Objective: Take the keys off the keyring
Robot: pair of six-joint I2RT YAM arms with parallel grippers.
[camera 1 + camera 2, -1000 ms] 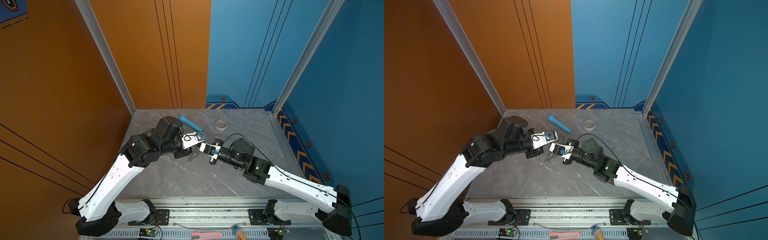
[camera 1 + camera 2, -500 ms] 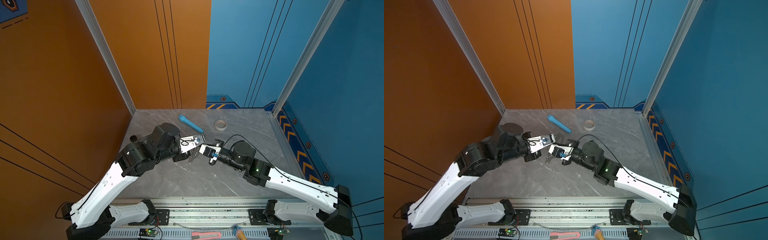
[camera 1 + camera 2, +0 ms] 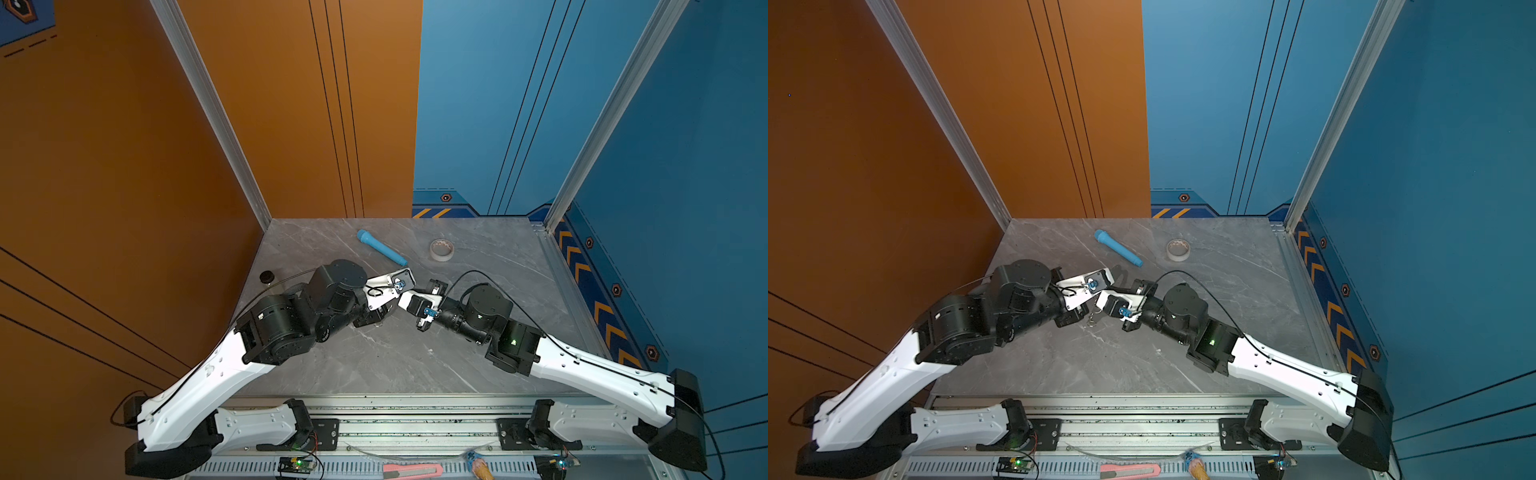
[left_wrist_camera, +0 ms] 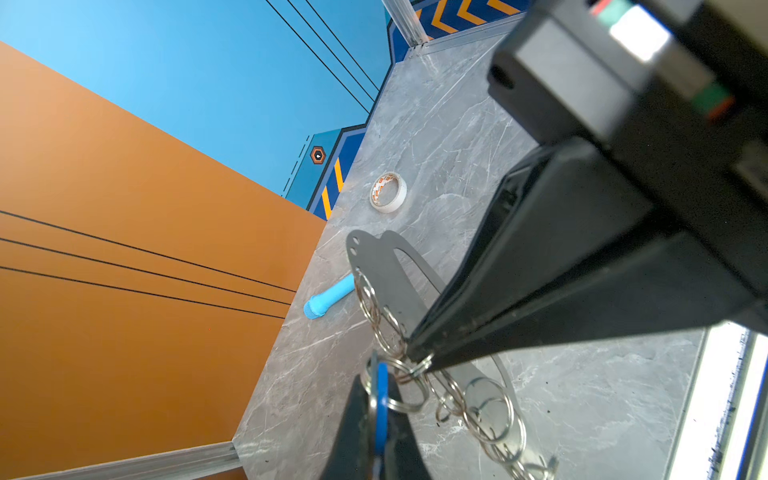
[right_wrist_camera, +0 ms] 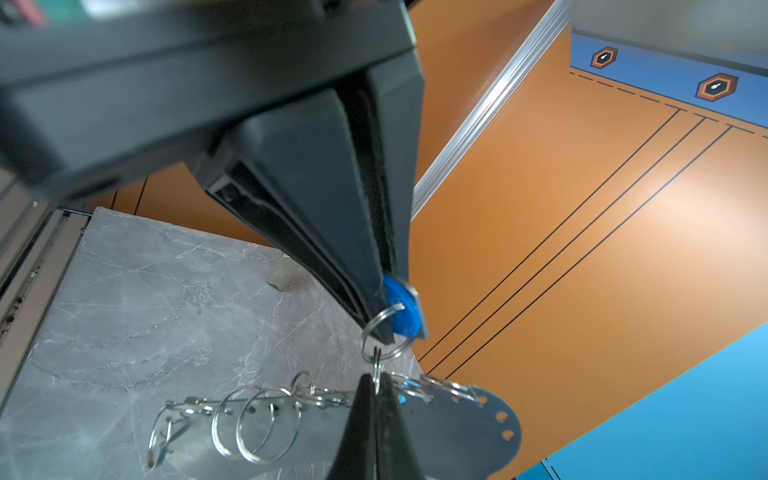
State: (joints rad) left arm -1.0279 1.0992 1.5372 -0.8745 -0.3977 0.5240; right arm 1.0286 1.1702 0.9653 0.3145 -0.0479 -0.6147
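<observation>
Grippers meet tip to tip above the middle of the grey marble desk (image 3: 395, 365). The left gripper is clamped on the keys (image 5: 405, 309), of which a blue tag and a silvery edge show at its tip, with a wire split ring (image 5: 381, 316) looped round it. The right gripper is pinched closed on one small wire ring of the keyring (image 4: 374, 266), a flat grey metal plate held off the desk with its row of rings hanging along one edge. The two rings appear linked. Farther back, near the desk's back edge, a blue tube (image 3: 381, 248) and a whitish tape roll (image 3: 441, 250) lie apart.
</observation>
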